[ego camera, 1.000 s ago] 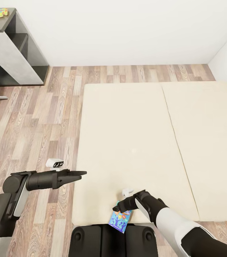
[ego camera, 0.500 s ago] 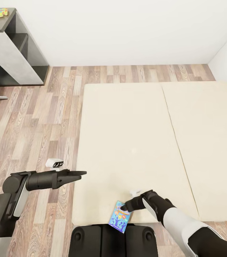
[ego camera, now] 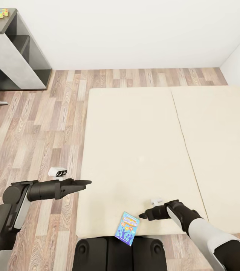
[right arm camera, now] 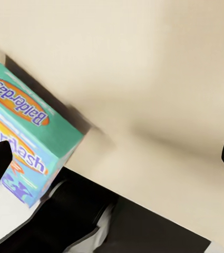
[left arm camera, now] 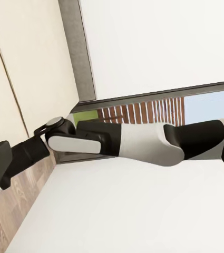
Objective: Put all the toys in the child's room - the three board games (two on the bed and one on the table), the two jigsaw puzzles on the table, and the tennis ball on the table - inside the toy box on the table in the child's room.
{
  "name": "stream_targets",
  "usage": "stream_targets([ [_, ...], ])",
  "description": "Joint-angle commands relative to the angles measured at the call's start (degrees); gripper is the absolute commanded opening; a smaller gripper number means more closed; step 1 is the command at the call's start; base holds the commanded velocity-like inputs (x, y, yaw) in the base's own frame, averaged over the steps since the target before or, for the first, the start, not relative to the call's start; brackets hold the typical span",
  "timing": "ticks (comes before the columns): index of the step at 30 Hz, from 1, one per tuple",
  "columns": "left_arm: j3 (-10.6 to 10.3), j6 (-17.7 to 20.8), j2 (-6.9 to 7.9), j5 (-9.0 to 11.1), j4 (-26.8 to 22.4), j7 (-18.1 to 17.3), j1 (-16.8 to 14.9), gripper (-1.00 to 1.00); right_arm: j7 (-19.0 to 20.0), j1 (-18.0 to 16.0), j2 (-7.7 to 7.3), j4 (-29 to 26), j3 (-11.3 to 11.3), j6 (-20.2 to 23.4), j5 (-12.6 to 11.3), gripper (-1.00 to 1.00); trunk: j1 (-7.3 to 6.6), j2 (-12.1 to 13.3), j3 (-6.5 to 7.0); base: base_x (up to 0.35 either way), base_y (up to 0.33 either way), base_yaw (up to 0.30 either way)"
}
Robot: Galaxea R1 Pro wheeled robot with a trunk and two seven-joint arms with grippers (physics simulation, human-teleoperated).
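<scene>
Head view: right gripper (ego camera: 144, 216) open beside board game (ego camera: 127, 228) on bed (ego camera: 135, 143); left gripper (ego camera: 85, 183) closed.

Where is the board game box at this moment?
In the head view, the board game box lies at the near edge of the bed, overhanging it toward the robot's base, just left of the right end effector.

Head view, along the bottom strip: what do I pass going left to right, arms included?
Left gripper over the wood floor → board game hanging over the near edge of the bed → right gripper with its fingers apart, empty, just right of the box.
</scene>
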Motion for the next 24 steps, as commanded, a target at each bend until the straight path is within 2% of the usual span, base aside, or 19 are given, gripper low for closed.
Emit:
stream_targets([
  [1,-0.01,0.6,0.02,-0.04,-0.01,-0.22,-0.02,1.0,0.59,-0.02,-0.19,-0.08,0.3,0.38,-0.63,1.0,0.03,-0.09,-0.06,0.0,0.0,0.0],
  [8,-0.01,0.59,0.02,-0.04,-0.01,-0.22,-0.02,1.0,2.84,1.09,-0.1,0.05,0.21,0.2,-0.82,1.0,0.03,-0.09,-0.06,0.0,0.0,0.0],
  [16,-0.01,0.6,0.02,-0.04,-0.01,-0.22,-0.02,1.0,3.04,2.57,0.62,0.07,0.25,0.39,-0.84,1.0,0.03,-0.09,-0.06,0.0,0.0,0.0],
  [24,-0.01,0.6,0.02,-0.04,-0.01,-0.22,-0.02,1.0,2.65,2.85,2.92,0.44,0.19,0.52,-0.88,1.0,0.03,-0.09,-0.06,0.0,0.0,0.0],
])
